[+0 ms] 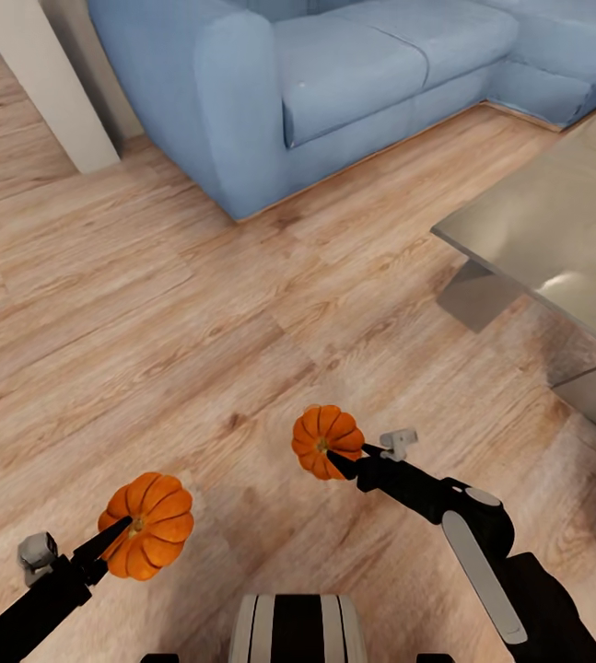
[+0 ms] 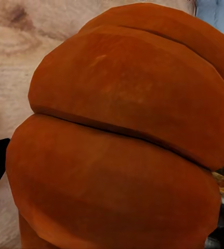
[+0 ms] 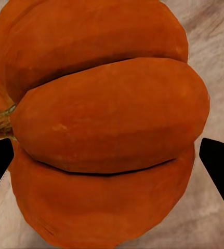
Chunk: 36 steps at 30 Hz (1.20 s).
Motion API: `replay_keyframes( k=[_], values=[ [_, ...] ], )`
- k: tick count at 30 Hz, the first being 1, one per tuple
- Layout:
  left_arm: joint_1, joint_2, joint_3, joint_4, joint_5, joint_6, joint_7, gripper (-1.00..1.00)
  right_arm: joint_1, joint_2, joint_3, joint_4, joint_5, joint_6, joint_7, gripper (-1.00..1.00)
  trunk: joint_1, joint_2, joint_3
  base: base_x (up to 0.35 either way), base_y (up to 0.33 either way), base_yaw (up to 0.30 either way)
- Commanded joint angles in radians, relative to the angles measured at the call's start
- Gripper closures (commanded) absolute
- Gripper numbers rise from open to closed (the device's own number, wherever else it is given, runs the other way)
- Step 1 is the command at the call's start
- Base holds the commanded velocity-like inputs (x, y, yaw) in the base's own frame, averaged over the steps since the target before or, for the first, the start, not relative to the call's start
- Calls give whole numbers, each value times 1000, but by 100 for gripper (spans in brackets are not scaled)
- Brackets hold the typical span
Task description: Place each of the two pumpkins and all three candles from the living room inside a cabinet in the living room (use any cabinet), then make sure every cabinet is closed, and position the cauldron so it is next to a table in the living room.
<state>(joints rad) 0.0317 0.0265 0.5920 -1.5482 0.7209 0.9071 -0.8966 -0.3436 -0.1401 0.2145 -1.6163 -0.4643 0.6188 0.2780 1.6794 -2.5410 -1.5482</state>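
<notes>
Two ribbed orange pumpkins are held above the wood floor. My left gripper (image 1: 122, 534) is shut on one pumpkin (image 1: 150, 525) at the lower left of the head view; up close, that pumpkin (image 2: 122, 135) spans the left wrist view. My right gripper (image 1: 339, 460) is shut on the other pumpkin (image 1: 327, 440) near the middle; the same pumpkin (image 3: 101, 124) sits between the dark fingertips (image 3: 221, 166) in the right wrist view, its stem pointing sideways. The candles, the cabinet and the cauldron are out of view.
A blue sofa (image 1: 334, 83) stands ahead across the back. A low table with a glossy grey top (image 1: 555, 230) is at the right. A pale pillar (image 1: 49, 83) stands at the back left. Open wood floor (image 1: 150, 313) lies between them.
</notes>
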Motion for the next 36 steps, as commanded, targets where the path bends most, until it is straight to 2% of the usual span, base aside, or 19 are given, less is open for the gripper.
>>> replay_keyframes(
  k=[1,4,8,12,15,18,20,22,24,28,31,36],
  values=[
    [0,0,-3,3,-4,-4,2,100,0,1,1,0,0,4,1,100,0,0,5,0,0,0],
    [-1,1,-36,35,-45,-58,10,100,-1,5,2,0,0,3,3,100,-2,1,21,0,0,0],
    [-6,1,-59,88,-79,-127,23,100,0,6,4,-1,-1,3,4,100,-4,2,43,0,0,0],
    [-20,-1,-70,171,-87,-194,95,100,4,6,23,-1,0,3,3,100,-5,3,62,0,0,0],
    [-34,0,-95,222,-81,-238,129,100,19,1,33,-1,0,5,1,100,-7,3,75,0,0,0],
    [-46,2,-139,234,-80,-250,139,100,29,-7,26,-1,0,10,5,100,-8,4,87,0,0,0],
    [-80,8,-168,231,-80,-240,144,100,29,-15,22,-1,0,12,7,100,-9,5,94,0,0,0],
    [-138,12,-192,227,-86,-192,146,100,24,-20,22,-1,0,18,9,100,-10,5,102,0,0,0],
    [-142,8,-200,222,-82,-173,137,100,12,-25,22,-1,0,41,10,100,-11,5,110,0,0,0],
    [-116,1,-207,203,-87,-164,133,100,-27,-32,17,1,2,79,6,100,-13,6,125,0,0,0],
    [-112,2,-207,260,-92,-166,149,100,-46,-35,12,1,2,90,8,100,-14,7,137,0,0,0],
    [-116,-1,-213,318,-80,-246,157,100,-43,-47,10,1,2,87,10,100,-16,8,156,0,0,0]
  ],
)
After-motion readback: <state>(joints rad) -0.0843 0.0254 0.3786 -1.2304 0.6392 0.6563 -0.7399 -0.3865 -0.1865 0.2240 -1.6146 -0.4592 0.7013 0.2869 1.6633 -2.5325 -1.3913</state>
